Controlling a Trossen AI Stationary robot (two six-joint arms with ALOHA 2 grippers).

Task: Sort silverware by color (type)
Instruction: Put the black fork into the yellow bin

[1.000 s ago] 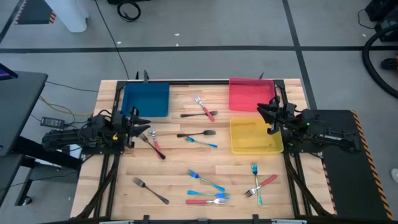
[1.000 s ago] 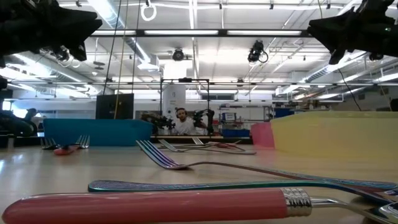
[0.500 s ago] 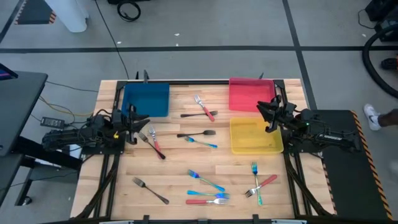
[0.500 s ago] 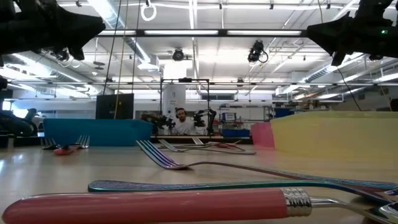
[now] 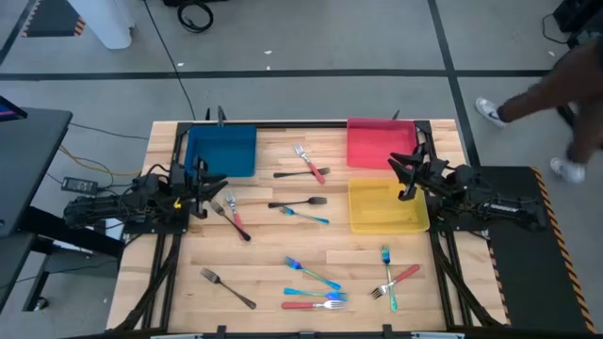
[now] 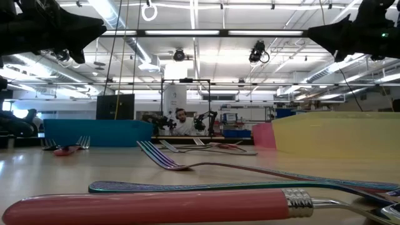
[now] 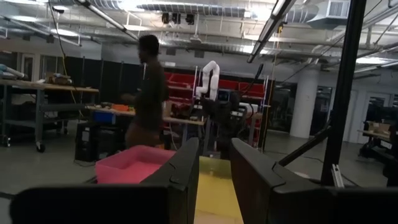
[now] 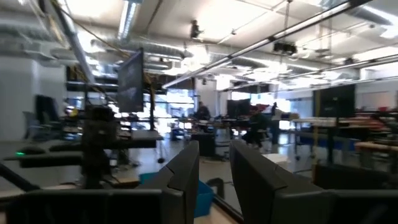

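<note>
While both my arms hang at the desk's (image 5: pixel 311 250) side edges, none of the silverware is in either tool. My left tool (image 5: pixel 205 185) sits just below the blue tray (image 5: pixel 221 151), fingers slightly apart with nothing between them — same story for my right tool (image 5: pixel 403 171), over the seam between the red tray (image 5: pixel 380 143) and the yellow tray (image 5: pixel 386 207).

All the forks lie flat on the wood. A red fork (image 5: pixel 310 162) runs diagonally beside a dark grey fork (image 5: pixel 300 173) lying roughly crosswise. Another dark grey fork (image 5: pixel 298 202) lies crosswise mid-desk, tines toward the yellow tray, a teal fork (image 5: pixel 305 216) just under it. Near my left tool, a red fork (image 5: pixel 234 215) crosses a grey one. Lower down — a grey fork (image 5: pixel 227 287) on a diagonal, teal fork (image 5: pixel 312 274) and red fork (image 5: pixel 313 304) close together, and a teal fork (image 5: pixel 387 275) lengthwise crossing a red fork (image 5: pixel 396 281).
</note>
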